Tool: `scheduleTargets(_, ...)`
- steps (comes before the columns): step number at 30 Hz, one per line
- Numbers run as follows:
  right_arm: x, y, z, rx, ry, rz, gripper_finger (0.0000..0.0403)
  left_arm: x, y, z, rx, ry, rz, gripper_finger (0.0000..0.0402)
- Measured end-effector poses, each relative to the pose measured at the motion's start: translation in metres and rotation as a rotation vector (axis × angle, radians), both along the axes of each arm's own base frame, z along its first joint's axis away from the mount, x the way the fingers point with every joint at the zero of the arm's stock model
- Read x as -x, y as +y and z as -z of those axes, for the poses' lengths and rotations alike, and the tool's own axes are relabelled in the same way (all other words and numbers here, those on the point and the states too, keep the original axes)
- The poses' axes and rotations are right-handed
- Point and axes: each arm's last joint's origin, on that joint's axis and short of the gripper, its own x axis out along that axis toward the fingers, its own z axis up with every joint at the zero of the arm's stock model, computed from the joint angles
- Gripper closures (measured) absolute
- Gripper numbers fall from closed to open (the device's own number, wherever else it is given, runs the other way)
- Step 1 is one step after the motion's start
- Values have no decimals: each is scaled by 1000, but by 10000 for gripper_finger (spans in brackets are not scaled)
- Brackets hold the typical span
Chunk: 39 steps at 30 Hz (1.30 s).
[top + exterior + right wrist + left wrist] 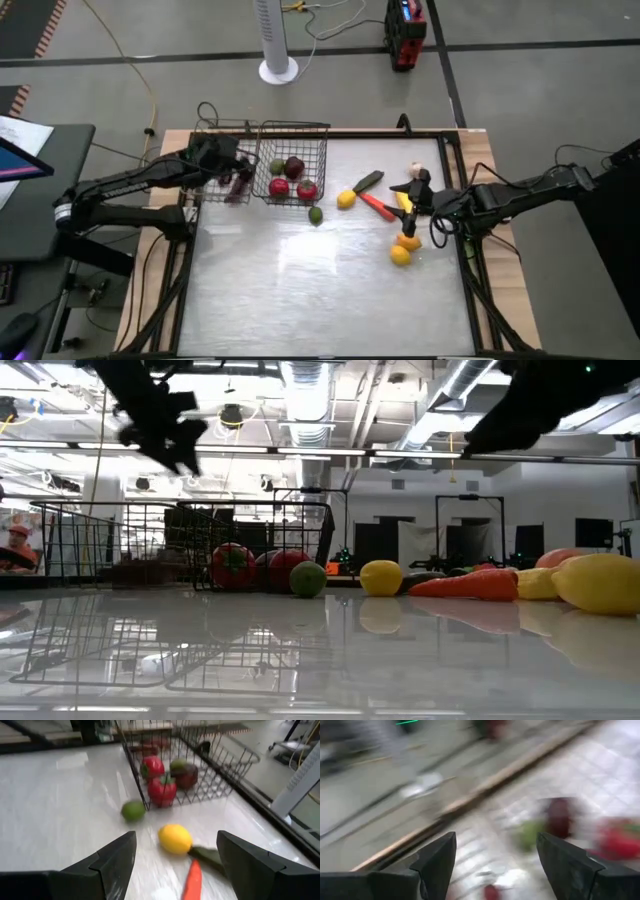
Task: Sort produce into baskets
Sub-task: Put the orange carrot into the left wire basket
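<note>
Two black wire baskets stand side by side at the table's far left: a shallower one point(222, 165) and a deeper one point(293, 160). The deeper one holds red point(161, 790), dark red point(293, 167) and green round produce. A dark red long piece point(240, 186) lies in the shallower basket. My left gripper point(495, 865) hovers open over the shallower basket point(230, 165), holding nothing. A lime point(133, 810) and a lemon point(175, 838) lie on the table. My right gripper point(175, 865) is open above the produce at the right point(420, 193).
Near my right gripper lie a dark green long piece point(368, 181), an orange-red long piece point(377, 207), a yellow piece point(404, 203), an orange one point(408, 241) and a yellow round one point(400, 256). The table's near half point(320, 300) is bare.
</note>
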Motion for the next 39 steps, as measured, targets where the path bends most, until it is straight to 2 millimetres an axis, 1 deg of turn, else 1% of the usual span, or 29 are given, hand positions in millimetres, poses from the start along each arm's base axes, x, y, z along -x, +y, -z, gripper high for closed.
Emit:
scheduleTargets(2, 1, 0, 4, -17, 40, -4, 96, -11, -6, -5, 47, -97, 199, 135)
scheduleTargets(4, 0, -1, 12, -40, 64, 9, 97, -22, -13, -12, 61, -196, 343, 136)
scheduleTargets(7, -5, -6, 28, -76, 109, 76, 99, -34, -26, -17, 30, -265, 434, 141)
scheduleTargets(12, -14, -18, 63, -88, 257, 200, 101, -49, -44, -17, -25, -280, 483, 145)
scheduleTargets(14, -19, -21, 71, -105, 297, 214, 101, -55, -51, -16, -42, -284, 491, 145)
scheduleTargets(18, -29, -25, 84, -165, 366, 176, 101, -63, -62, -13, -71, -273, 493, 145)
scheduleTargets(22, -34, -30, 98, -193, 442, 181, 101, -67, -66, -12, -102, -252, 515, 145)
scheduleTargets(26, -37, -34, 107, -183, 500, 192, 108, -68, -67, -13, -110, -265, 521, 145)
scheduleTargets(30, -39, -38, 116, -171, 549, 199, 124, -68, -68, -16, -110, -282, 535, 145)
scheduleTargets(33, -41, -39, 122, -169, 578, 196, 140, -69, -70, -18, -101, -284, 602, 145)
scheduleTargets(36, -42, -39, 123, -165, 580, 190, 170, -70, -72, -17, -84, -283, 670, 145)
scheduleTargets(39, -43, -39, 122, -158, 575, 182, 210, -71, -74, -17, -75, -280, 723, 145)
